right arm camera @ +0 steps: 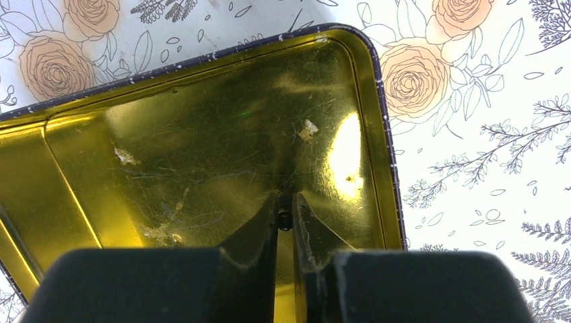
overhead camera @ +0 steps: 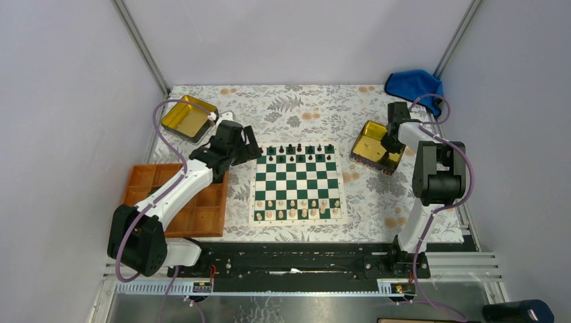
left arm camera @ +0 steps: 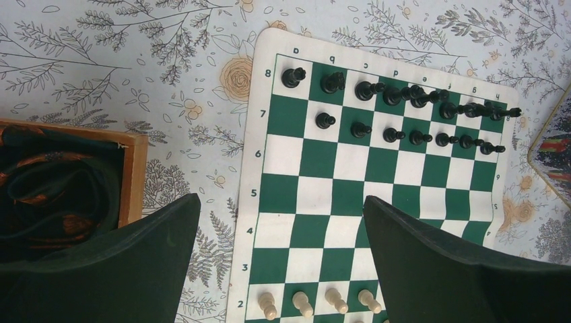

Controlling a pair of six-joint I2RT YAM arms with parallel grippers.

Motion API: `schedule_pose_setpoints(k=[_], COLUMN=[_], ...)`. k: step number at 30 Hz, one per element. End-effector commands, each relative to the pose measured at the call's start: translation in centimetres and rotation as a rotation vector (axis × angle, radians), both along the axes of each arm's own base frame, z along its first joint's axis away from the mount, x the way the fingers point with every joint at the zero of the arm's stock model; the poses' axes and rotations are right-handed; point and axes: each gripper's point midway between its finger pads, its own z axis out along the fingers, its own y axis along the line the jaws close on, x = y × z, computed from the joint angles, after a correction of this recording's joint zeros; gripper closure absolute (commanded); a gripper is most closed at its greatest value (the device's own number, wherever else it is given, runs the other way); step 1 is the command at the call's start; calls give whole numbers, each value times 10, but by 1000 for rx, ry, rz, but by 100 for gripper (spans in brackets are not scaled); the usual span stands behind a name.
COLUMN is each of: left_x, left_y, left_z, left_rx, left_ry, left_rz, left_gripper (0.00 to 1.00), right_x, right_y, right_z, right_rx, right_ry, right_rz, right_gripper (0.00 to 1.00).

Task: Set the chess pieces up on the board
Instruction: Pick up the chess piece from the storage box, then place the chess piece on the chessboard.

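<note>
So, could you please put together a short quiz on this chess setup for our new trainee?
1. True or false: the left gripper is gripping something.
2. On the board, which square in the row of black pawns is bare? A a7, B d7, C h7.
3. What is the right gripper reaching into, and what does it pinch?
Key: 1 false, it hangs open and empty. 2 A. 3 The gold tin; a small black piece.

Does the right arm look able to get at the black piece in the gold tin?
Probably yes: the right gripper sits inside the gold tin with its jaws pinched on the black piece; nothing else there blocks it.
</note>
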Motion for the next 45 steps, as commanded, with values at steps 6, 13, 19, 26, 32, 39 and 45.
schedule_pose_setpoints(k=[6, 13, 19, 26, 32, 39, 45], left_x=[2, 2, -2, -8, -17, -30, -37], left_y=[6, 7, 10, 13, 19, 25, 26], left_z=[11, 14, 16, 23, 28, 27, 29], left_rx=[14, 13, 8, 1, 3, -6, -21], left_ry=[-38, -46, -57, -82, -95, -101, -109], left_rz=[10, 12, 18, 22, 28, 38, 39], left_gripper=[1, 1, 1, 1, 1, 1, 1], right_x=[12, 19, 26, 33, 32, 22, 9], right_y=[7, 13, 26, 66, 117, 191, 254], right_z=[23, 45, 68, 102, 120, 129, 124], right_rx=[43, 69, 89, 61, 67, 70, 65], right_ry=[-71, -123, -177, -230, -263, -271, -257], right_rz=[10, 32, 74, 187, 299, 450, 577], right_gripper=[100, 100, 100, 100, 100, 100, 100])
